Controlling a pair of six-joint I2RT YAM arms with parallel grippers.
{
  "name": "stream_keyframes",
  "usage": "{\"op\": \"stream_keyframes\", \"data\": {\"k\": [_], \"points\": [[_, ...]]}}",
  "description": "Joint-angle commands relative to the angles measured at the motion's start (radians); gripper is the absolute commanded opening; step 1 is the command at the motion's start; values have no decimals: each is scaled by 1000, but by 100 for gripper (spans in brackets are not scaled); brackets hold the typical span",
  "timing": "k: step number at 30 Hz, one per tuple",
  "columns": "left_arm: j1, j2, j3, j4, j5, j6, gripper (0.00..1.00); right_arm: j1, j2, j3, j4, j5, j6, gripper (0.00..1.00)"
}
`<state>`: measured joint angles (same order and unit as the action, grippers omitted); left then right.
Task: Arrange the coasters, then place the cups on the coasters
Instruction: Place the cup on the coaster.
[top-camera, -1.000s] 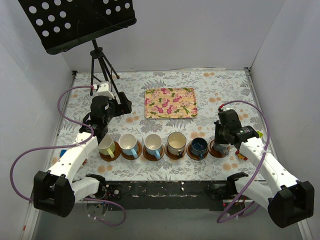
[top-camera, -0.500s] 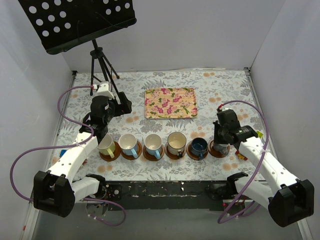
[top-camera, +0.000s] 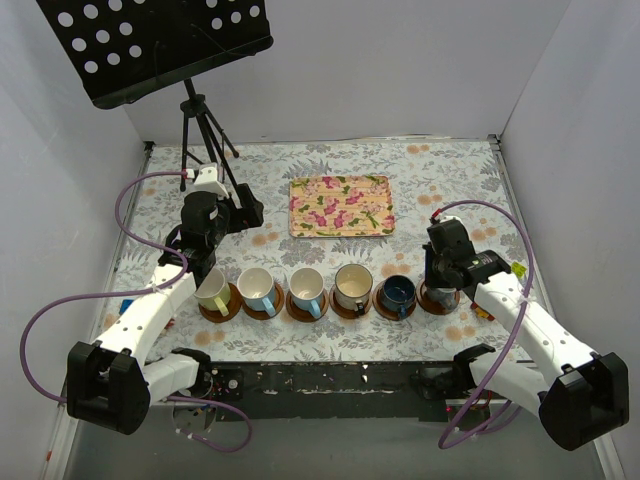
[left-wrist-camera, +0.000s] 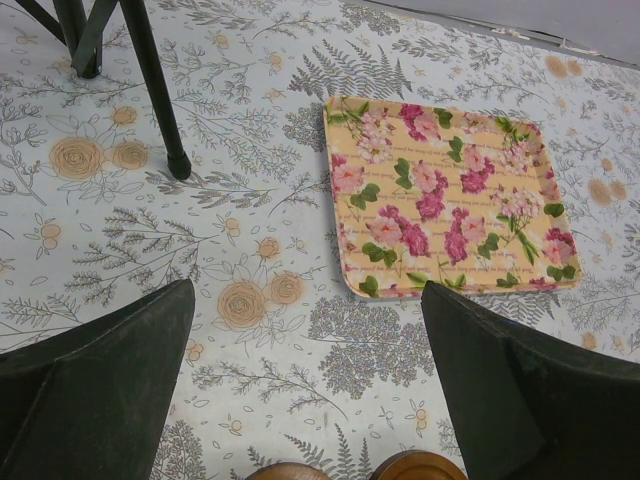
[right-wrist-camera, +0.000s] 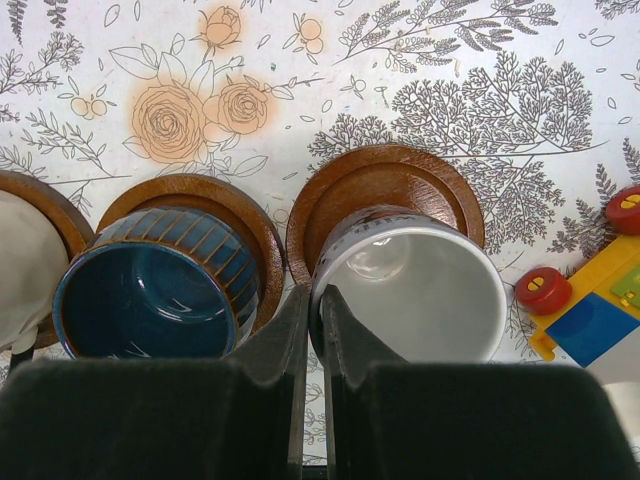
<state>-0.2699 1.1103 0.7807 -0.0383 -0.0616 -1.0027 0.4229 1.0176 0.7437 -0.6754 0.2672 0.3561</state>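
Six brown wooden coasters lie in a row near the front edge, from the leftmost coaster (top-camera: 219, 307) to the rightmost coaster (top-camera: 432, 300). On them stand a yellow-green cup (top-camera: 211, 290), two light blue cups (top-camera: 257, 287) (top-camera: 306, 286), a cream cup (top-camera: 353, 286) and a dark blue cup (top-camera: 398, 292) (right-wrist-camera: 150, 290). My right gripper (right-wrist-camera: 318, 300) (top-camera: 441, 284) is shut on the rim of the small grey-blue cup (right-wrist-camera: 420, 290), which sits over the rightmost coaster (right-wrist-camera: 385, 180). My left gripper (left-wrist-camera: 305, 300) (top-camera: 205, 262) hangs open and empty above the row's left end.
A floral rectangular tray (top-camera: 340, 205) (left-wrist-camera: 450, 195) lies behind the row. A black tripod stand (top-camera: 200, 140) with a perforated desk rises at the back left. Small colourful toy pieces (right-wrist-camera: 590, 310) lie right of the last coaster.
My right gripper is still pinching the grey-blue cup's rim. The left arm has not moved.
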Motion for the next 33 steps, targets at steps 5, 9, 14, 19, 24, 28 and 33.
{"op": "stream_keyframes", "data": {"k": [5,9,14,19,24,28,33], "points": [[5,-13,31,-3,6,3,98,7,7,11,8,50,14,1],[5,-12,32,-3,6,3,98,7,7,8,8,46,15,1],[5,-12,32,-3,6,3,98,7,13,6,7,40,14,1],[3,-12,32,-3,8,3,98,7,9,13,5,41,14,14],[3,-13,32,-5,6,1,98,7,4,22,2,41,11,22],[5,-12,32,-5,5,3,98,7,-1,25,0,43,7,28],[5,-15,32,-5,5,3,98,7,-7,29,2,43,7,33]]}}
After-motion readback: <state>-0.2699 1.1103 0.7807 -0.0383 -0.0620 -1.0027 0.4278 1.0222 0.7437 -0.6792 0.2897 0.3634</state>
